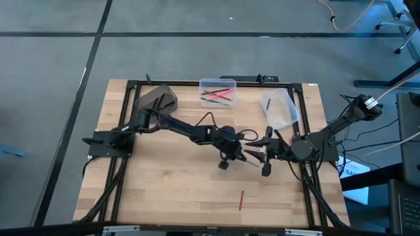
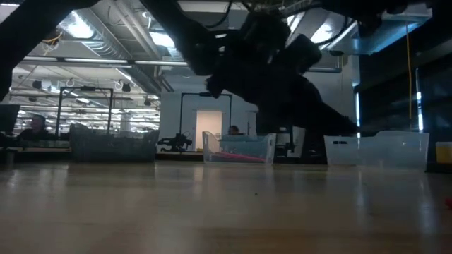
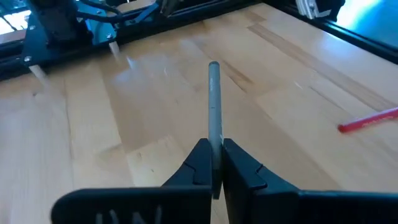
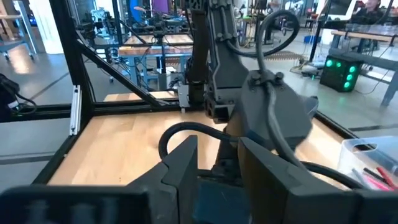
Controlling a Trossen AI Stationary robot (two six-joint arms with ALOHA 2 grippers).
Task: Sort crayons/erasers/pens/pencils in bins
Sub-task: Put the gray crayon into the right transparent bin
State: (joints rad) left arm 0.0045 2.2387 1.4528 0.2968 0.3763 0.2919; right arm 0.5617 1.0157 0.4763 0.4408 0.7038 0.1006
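Note:
My left gripper [image 1: 236,155] is at the table's middle, shut on a thin grey stick [image 3: 214,106]. The stick's free end points toward the table's right edge. My right gripper [image 4: 217,165] is open and faces the left gripper from the right, close by; I see no touch. A red stick [image 1: 241,200] lies flat on the table nearer the front edge and also shows in the left wrist view [image 3: 368,121]. At the back stand a dark grey bin [image 1: 156,99], a clear bin [image 1: 218,84] holding pink, red and green sticks, and a whitish bin [image 1: 279,108]. My left gripper pinches the grey stick near one end [image 3: 215,147] between its two fingers. The fingers lie along the stick, which runs straight out past the fingertips. The stick is clear of the table, its free end [image 3: 213,65] touching nothing.
A black frame rail [image 1: 216,82] runs around the table's back and sides. Bare wood lies toward the front and left [image 1: 164,190]. In the low view the three bins [image 2: 239,148] stand in a row across the far side.

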